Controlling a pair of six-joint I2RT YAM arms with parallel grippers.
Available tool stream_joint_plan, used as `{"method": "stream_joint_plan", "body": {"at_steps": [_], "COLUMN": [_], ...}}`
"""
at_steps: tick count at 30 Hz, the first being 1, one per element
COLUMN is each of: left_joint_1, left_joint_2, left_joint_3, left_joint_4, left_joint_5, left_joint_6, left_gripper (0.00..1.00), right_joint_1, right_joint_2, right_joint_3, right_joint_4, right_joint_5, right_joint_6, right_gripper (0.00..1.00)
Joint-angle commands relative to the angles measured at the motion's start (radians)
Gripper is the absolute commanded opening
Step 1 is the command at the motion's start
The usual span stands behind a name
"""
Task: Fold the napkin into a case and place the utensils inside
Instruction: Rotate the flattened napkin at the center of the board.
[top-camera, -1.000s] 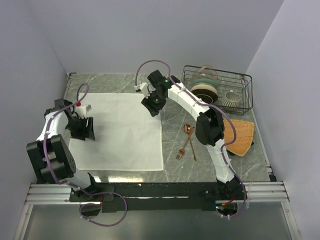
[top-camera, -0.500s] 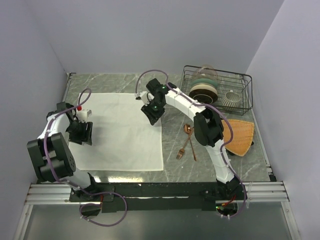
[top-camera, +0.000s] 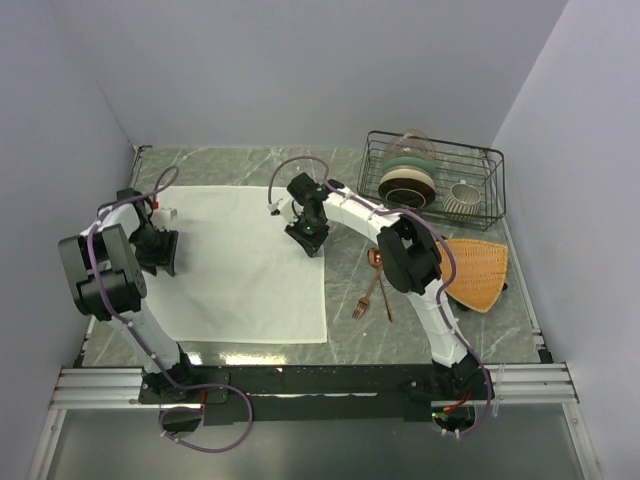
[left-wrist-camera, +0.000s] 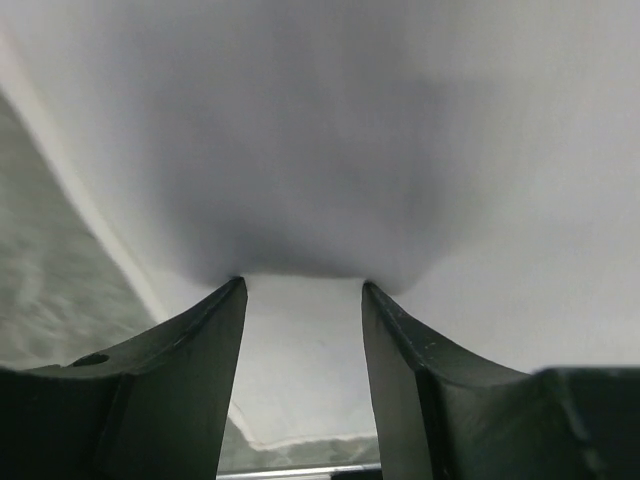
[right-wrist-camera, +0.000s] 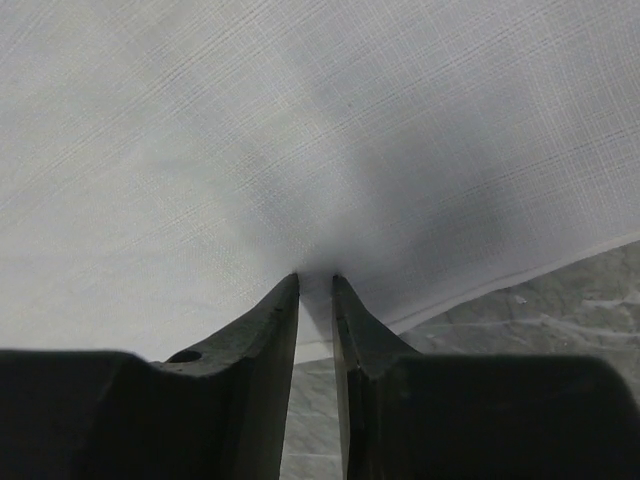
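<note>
Because the fold needs both side edges lifted, my left pincer (left-wrist-camera: 303, 283) straddles the napkin (top-camera: 245, 270) beneath it, jaws apart. My right pincer (right-wrist-camera: 316, 276) shows only a slit, and I cannot tell whether it grips. The utensils (top-camera: 375, 285) lie right of it, waiting.

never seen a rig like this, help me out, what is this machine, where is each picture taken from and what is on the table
Two robot arms are bolted to a marble table. The wide picture looks down from above and behind; the other two come from wrist cameras, jaws at the bottom. A cream napkin lies flat. Right of it lie a crossed copper fork and spoon, an orange mat and a wire rack of dishes. The left jaws stand open near the napkin's left edge. The right jaws are nearly closed near its right edge, cloth between them; whether they grip it is unclear.
</note>
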Motion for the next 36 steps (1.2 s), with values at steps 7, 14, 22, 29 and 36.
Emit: {"method": "stream_joint_plan", "body": {"at_steps": [7,14,22,29,36], "left_joint_1": [-0.043,-0.043,-0.037,-0.036,-0.037], "left_joint_2": [0.223,0.160,0.057,-0.128,-0.136], "left_joint_3": [0.364,0.424,0.346,0.047,-0.075], "left_joint_4": [-0.004,-0.020,-0.070,-0.097,-0.054], "left_joint_5": [-0.002,0.077,0.145,0.047,-0.053], "left_joint_6": [-0.043,-0.038,0.000,0.038,0.020], "left_gripper": [0.57,0.63,0.66,0.62,0.39], "right_joint_1": [0.117,0.030,-0.063,-0.059,-0.055], "right_joint_2": [-0.107,-0.115,-0.072,0.008,0.071], "right_joint_3": [-0.113,0.026,0.153,0.219,0.193], "right_joint_4": [-0.111,-0.157,-0.093,-0.007,0.036], "right_joint_5": [-0.220,-0.246,-0.084,0.114,0.208], "right_joint_6": [0.014,0.065,0.093,0.050,0.007], "right_gripper": [0.28,0.33,0.41,0.41,0.32]}}
